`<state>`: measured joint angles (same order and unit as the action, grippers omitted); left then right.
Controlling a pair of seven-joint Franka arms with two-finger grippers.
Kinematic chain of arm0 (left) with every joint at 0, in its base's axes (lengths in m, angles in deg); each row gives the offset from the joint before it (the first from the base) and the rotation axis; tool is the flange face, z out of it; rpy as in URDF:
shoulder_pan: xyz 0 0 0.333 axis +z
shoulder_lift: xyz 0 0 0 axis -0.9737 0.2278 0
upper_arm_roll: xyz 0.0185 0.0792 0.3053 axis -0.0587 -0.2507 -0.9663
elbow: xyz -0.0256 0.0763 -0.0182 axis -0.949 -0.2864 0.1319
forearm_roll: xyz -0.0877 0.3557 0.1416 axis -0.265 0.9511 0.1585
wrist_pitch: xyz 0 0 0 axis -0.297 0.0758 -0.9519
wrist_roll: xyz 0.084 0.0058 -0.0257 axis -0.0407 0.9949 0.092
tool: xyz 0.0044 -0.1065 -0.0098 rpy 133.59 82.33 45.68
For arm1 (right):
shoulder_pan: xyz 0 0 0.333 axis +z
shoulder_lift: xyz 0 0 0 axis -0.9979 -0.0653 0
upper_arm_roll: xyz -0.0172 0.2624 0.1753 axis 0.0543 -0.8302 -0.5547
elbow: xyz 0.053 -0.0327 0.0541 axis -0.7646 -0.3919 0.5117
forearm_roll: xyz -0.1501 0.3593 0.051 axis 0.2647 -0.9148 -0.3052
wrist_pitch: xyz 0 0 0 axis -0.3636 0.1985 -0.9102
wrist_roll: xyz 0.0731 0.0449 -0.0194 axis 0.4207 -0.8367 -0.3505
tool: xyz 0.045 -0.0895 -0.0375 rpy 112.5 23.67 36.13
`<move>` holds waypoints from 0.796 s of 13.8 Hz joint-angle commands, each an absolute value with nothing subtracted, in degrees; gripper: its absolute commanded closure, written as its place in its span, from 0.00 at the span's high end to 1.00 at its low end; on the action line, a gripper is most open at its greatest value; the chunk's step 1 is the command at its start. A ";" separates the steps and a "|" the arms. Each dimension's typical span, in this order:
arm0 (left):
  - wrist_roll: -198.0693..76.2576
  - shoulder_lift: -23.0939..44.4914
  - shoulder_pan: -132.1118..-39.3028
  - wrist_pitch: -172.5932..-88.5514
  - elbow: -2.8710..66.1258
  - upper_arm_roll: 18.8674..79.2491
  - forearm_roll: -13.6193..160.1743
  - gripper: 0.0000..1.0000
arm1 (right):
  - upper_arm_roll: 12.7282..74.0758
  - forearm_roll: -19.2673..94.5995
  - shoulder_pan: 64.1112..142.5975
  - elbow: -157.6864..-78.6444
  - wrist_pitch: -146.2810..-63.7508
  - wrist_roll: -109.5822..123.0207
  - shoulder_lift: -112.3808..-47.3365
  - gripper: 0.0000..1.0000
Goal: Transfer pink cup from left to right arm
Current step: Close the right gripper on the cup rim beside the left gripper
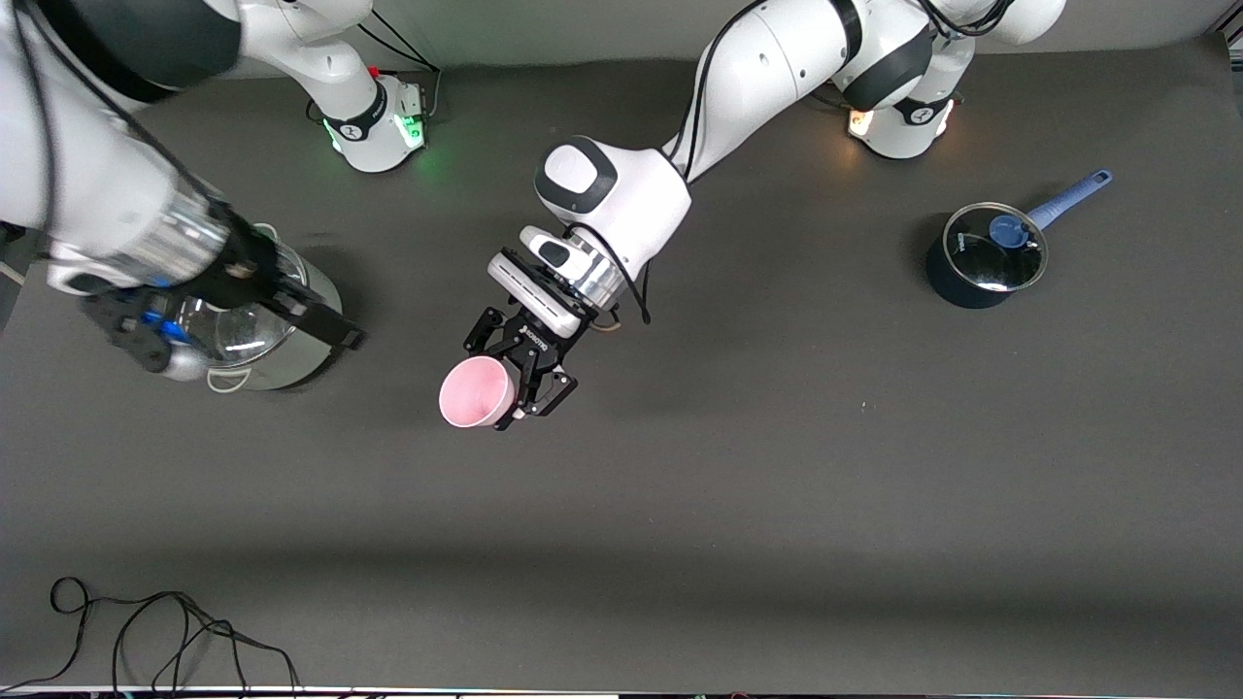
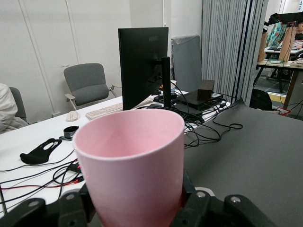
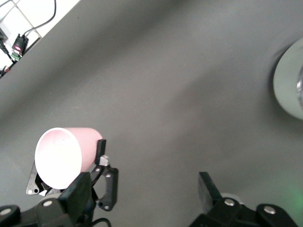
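Holding the pink cup (image 1: 476,391) aloft over the middle of the desk (image 1: 777,466), the left end effector (image 1: 520,374) pinches it near its base, the mouth tilted toward the right arm's end. Pickup looks done; the handover itself is left. The right end effector (image 1: 243,320) hangs spread and empty over the steel pot (image 1: 282,359), well apart from the cup, and must yet reach it.

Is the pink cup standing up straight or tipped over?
Standing up, more or less. The pink cup is held about upright in the left gripper, its open mouth facing the front camera. It looks empty inside.
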<state>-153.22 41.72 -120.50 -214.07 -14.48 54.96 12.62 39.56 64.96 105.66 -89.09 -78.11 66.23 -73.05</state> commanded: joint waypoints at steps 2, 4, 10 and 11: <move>-152.00 41.42 -121.48 -214.59 -15.09 53.85 12.48 0.00 | 40.06 63.97 107.79 -85.06 -78.68 68.96 -77.66 1.00; -152.00 41.42 -121.48 -214.59 -15.09 53.85 12.48 0.00 | 40.06 63.97 108.40 -84.97 -81.31 70.11 -79.15 1.00; -152.00 41.42 -121.39 -214.59 -15.09 53.85 12.48 0.00 | 40.15 64.49 111.30 -84.89 -88.36 74.51 -82.93 1.00; -152.00 41.42 -121.39 -214.59 -15.09 53.76 12.48 0.00 | 40.15 64.49 111.39 -84.89 -88.97 74.51 -83.37 1.00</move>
